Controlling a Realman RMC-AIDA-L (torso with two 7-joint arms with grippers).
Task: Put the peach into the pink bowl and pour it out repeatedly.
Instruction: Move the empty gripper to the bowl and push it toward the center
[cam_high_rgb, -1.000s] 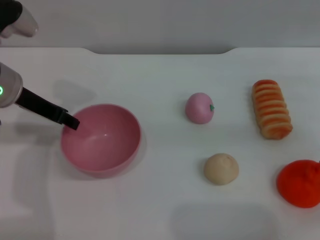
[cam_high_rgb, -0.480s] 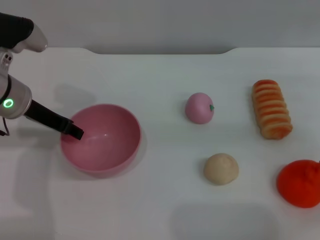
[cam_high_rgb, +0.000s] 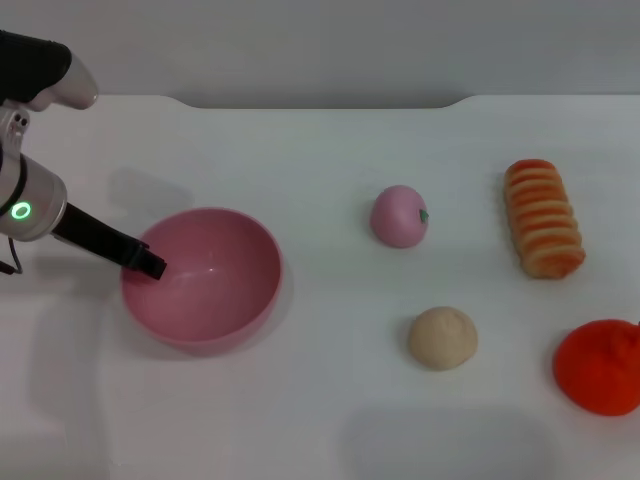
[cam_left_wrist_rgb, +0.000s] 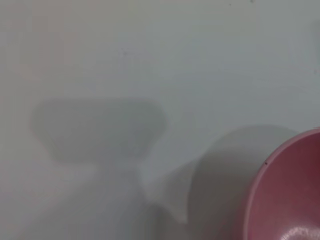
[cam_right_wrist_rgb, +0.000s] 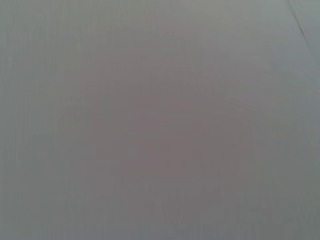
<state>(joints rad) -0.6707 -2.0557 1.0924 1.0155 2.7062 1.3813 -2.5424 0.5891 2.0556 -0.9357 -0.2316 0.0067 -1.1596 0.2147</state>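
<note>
Head view: the pink bowl (cam_high_rgb: 201, 277), a smooth, round, deep plastic vessel w/ a faint gloss inside, is seen upright on the white matte table (cam_high_rgb: 320, 420), left of centre. The left gripper (cam_high_rgb: 148, 264) is reached in from the left edge on a grey arm w/ a green light; a black finger (cam_high_rgb: 105, 240) is laid at the bowl's left rim, apparently touching it, but whether the rim is pinched or how wide the claw stands can't be told, since only one dark finger is made out. The bowl is seen empty. The peach (cam_high_rgb: 399, 215), a small round pale-pink toy w/ a tiny green mark on its right side, is set on the table well apart from the bowl, to its right. A beige ball (cam_high_rgb: 442, 337), matte and slightly dimpled, is placed nearer the robot than the peach. A ribbed orange-and-cream loaf shape (cam_high_rgb: 543, 218) is laid farther right, and an orange-red lumpy fruit (cam_high_rgb: 600, 366) is cut by the right edge. Left wrist view: only the bowl's curved pink rim (cam_left_wrist_rgb: 287, 192) and soft shadows on the table are shown. Right wrist view: nothing but a blank grey surface is given; the right gripper isn't seen anywhere.
</note>
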